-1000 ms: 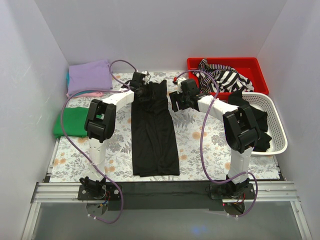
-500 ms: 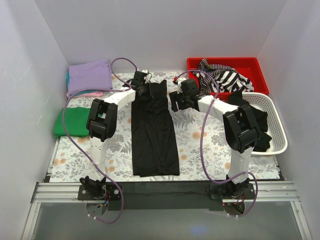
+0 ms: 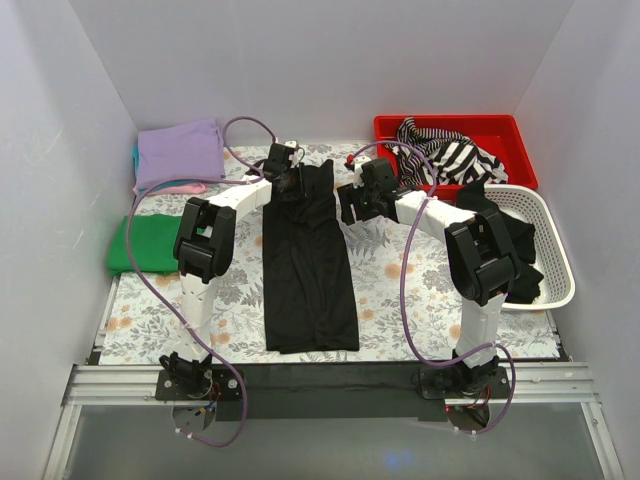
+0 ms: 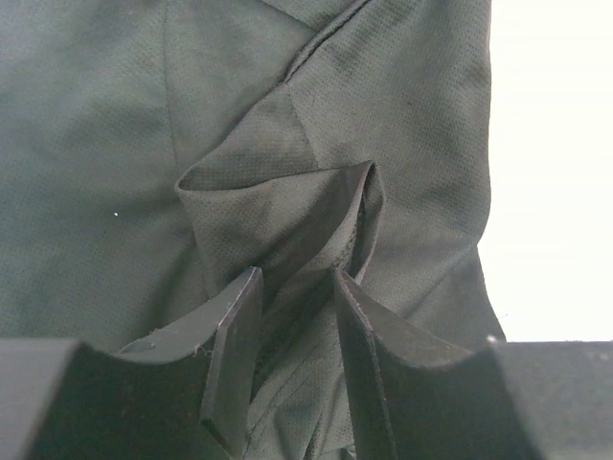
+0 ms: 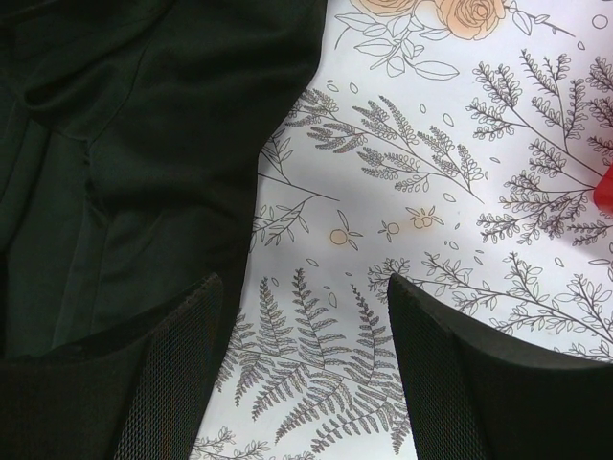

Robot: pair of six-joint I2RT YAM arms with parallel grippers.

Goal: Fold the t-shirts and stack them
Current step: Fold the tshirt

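Top external: black fabric t-shirt, folded into a long narrow strip, lies near-to-far on the floral table cover between both arms. Folded lavender t-shirt at far left; folded green t-shirt nearer, at the left edge.

Left wrist: left gripper at the strip's far end, fingers partly apart, a raised ridge of black cloth standing between them.

Right wrist: right gripper spread wide, holding nothing, above the table cover just right of the strip's far right edge.

Red plastic bin far right, white slotted basket right.
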